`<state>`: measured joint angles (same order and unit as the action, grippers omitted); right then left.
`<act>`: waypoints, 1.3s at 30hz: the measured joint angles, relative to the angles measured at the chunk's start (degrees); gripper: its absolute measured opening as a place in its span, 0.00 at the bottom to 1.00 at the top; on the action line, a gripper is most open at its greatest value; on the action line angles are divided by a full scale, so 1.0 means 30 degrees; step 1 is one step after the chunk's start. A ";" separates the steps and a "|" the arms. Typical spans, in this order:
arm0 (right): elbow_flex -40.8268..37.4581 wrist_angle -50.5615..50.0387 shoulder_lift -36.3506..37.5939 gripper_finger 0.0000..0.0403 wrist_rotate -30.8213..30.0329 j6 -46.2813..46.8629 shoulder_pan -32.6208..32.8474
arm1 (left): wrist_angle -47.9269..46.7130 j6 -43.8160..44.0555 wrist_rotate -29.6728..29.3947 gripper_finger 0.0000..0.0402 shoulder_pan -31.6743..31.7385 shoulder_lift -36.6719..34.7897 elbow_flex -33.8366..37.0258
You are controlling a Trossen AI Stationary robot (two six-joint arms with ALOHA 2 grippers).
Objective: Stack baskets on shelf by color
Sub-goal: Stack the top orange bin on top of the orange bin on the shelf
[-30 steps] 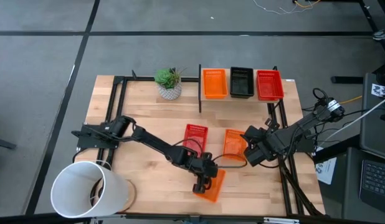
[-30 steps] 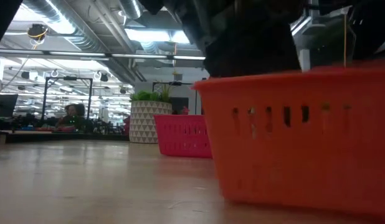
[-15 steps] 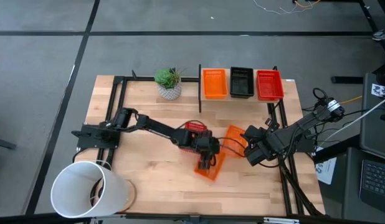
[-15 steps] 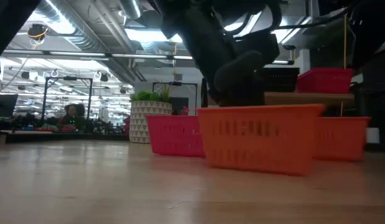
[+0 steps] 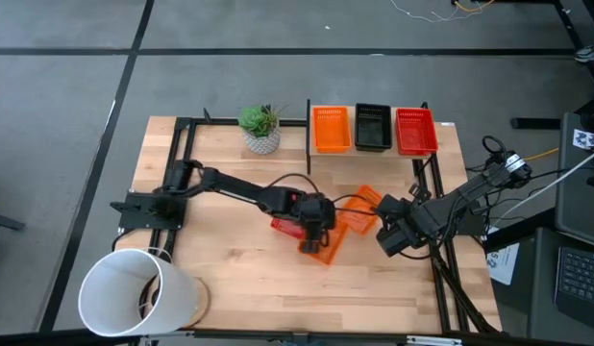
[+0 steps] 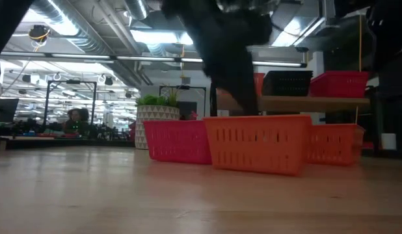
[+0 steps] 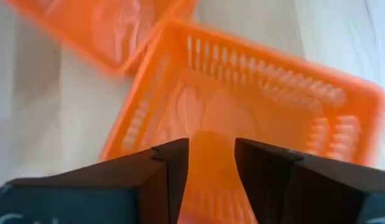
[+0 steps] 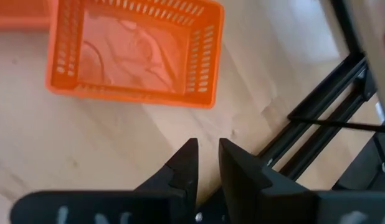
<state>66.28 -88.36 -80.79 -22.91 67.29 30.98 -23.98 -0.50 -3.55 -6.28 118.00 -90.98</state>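
Left gripper (image 5: 319, 238) is mid-table with its jaws part open and empty above an orange basket (image 5: 325, 245); in the left wrist view nothing sits pinched between the two fingers (image 7: 167, 177), the basket's floor stretching away from them. Low view shows that basket (image 6: 256, 143) resting on the table. Just beyond the jaws lies a second orange basket (image 5: 358, 213), and a red basket (image 5: 289, 226) sits beside the left gripper, partly hidden under the arm.

Right gripper (image 8: 205, 163) hangs near the table's right side, jaws nearly closed on nothing, the second orange basket (image 8: 135, 53) just ahead of its tips.

Shelf (image 5: 446, 130) at the back already holds an orange basket (image 5: 330, 128), a black one (image 5: 372, 126) and a red one (image 5: 414, 130), side by side.

Step in hand, by my read: drawing the left gripper away from the orange basket. Next move likely calls for moving the left gripper clear, leaving that basket on the table.
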 joint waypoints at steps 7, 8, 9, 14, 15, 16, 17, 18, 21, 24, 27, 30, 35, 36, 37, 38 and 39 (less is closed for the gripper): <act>-0.0007 0.1328 -0.0022 0.16 0.0956 -0.0090 0.0291 | -0.5008 -0.1737 -0.0812 0.31 -0.0724 -0.3297 -0.0023; -0.0007 0.1648 -0.0015 0.16 0.0860 -0.0194 0.0284 | -0.5983 -0.2019 -0.0959 0.31 -0.0738 -0.3714 -0.0030; -0.0007 0.2241 -0.0015 0.16 0.0696 -0.0471 0.0284 | -0.7062 -0.2311 -0.1277 0.31 -0.0701 -0.4131 -0.0018; -0.0029 0.6407 -0.0036 0.16 0.0511 -0.2909 0.0262 | -1.1683 -0.2917 -0.1994 0.31 0.0047 -0.5623 -0.0009; -0.0029 0.7097 -0.0036 0.16 0.0418 -0.3357 0.0196 | -1.2637 -0.2641 -0.2162 0.31 0.0207 -0.5833 -0.0009; -0.0029 0.7680 -0.0039 0.16 0.0284 -0.3605 0.0111 | -1.3374 -0.2326 -0.2418 0.31 0.0388 -0.5954 -0.0009; -0.0029 0.8144 -0.0074 0.16 0.0183 -0.3680 0.0010 | -1.3785 -0.2010 -0.2514 0.31 0.0587 -0.5970 -0.0023; -0.0029 0.8413 -0.0101 0.16 0.0096 -0.3687 -0.0130 | -1.4361 -0.1728 -0.2501 0.31 0.0801 -0.5970 -0.0014; -0.0034 0.8568 -0.0362 0.16 0.0077 -0.3923 -0.0614 | -1.6244 -0.1089 -0.2508 0.31 0.1216 -0.6237 0.0326; -0.0044 0.8594 -0.0870 0.16 0.0782 -0.4134 -0.1105 | -1.8620 -0.0511 -0.2298 0.31 0.1574 -0.6354 0.1093; -0.0058 0.8585 -0.1565 0.16 0.1287 -0.4573 -0.1505 | -1.9712 0.0483 -0.2088 0.31 0.1793 -0.7014 0.2256; -0.0058 0.8626 -0.2182 0.16 0.1895 -0.5071 -0.1901 | -1.8525 0.0635 -0.1534 0.31 0.1841 -0.8542 0.4067; -0.0080 0.8656 -0.3333 0.16 0.3867 -0.6269 -0.2735 | -1.4569 0.1678 -0.0374 0.31 0.1812 -1.1901 0.8251; -0.0080 0.8782 -0.3532 0.16 0.4087 -0.6638 -0.2937 | -1.3678 0.1935 -0.0428 0.31 0.1825 -1.2681 0.9201; -0.0080 0.8974 -0.3685 0.16 0.4258 -0.6962 -0.3114 | -1.2805 0.2104 -0.0477 0.31 0.1755 -1.3461 0.9929; -0.0080 0.9184 -0.3814 0.16 0.4429 -0.7109 -0.3288 | -1.1799 0.2175 -0.0568 0.31 0.1671 -1.4044 1.0625; -0.0080 0.9314 -0.3921 0.16 0.4644 -0.7286 -0.3463 | -1.0325 0.2148 -0.0504 0.31 0.1602 -1.4727 1.1351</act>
<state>66.04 -60.42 -92.56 -8.98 45.43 20.59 -54.95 5.94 -5.06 -1.47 73.82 -56.92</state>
